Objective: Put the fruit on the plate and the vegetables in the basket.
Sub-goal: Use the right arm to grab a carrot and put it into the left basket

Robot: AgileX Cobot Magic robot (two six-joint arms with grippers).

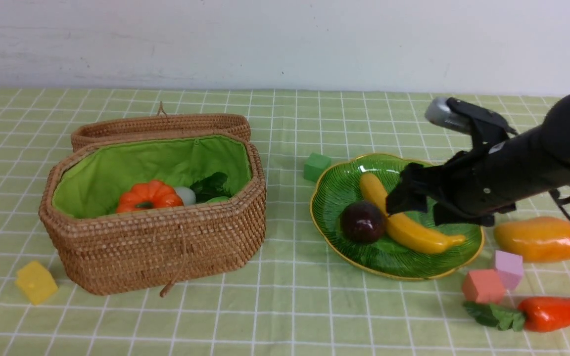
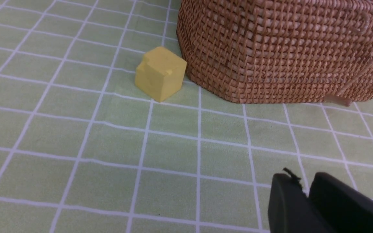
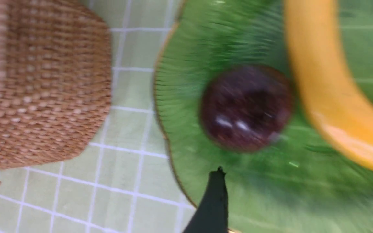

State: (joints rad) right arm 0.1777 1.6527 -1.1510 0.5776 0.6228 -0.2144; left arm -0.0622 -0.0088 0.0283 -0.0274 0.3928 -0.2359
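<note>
The green plate (image 1: 337, 190) holds the yellow banana (image 1: 413, 232) and the round dark purple fruit (image 1: 362, 222). My right gripper (image 1: 406, 200) hovers open and empty over the plate, above the banana; its wrist view shows the purple fruit (image 3: 246, 108), the banana (image 3: 322, 84) and the plate (image 3: 186, 97), blurred. The mango (image 1: 540, 239) and the carrot (image 1: 559, 313) lie on the cloth right of the plate. The wicker basket (image 1: 166, 247) holds the pumpkin (image 1: 149, 196), the white radish (image 1: 186, 196) and something green. My left gripper (image 2: 306, 184) is slightly open and empty, low over the cloth beside the basket (image 2: 287, 48).
A yellow foam block (image 1: 36, 282) sits left of the basket, also in the left wrist view (image 2: 160, 72). A green block (image 1: 316, 166) lies behind the plate. Pink (image 1: 508, 267) and salmon (image 1: 483, 287) blocks lie between plate and carrot. The basket lid (image 1: 161, 126) rests behind.
</note>
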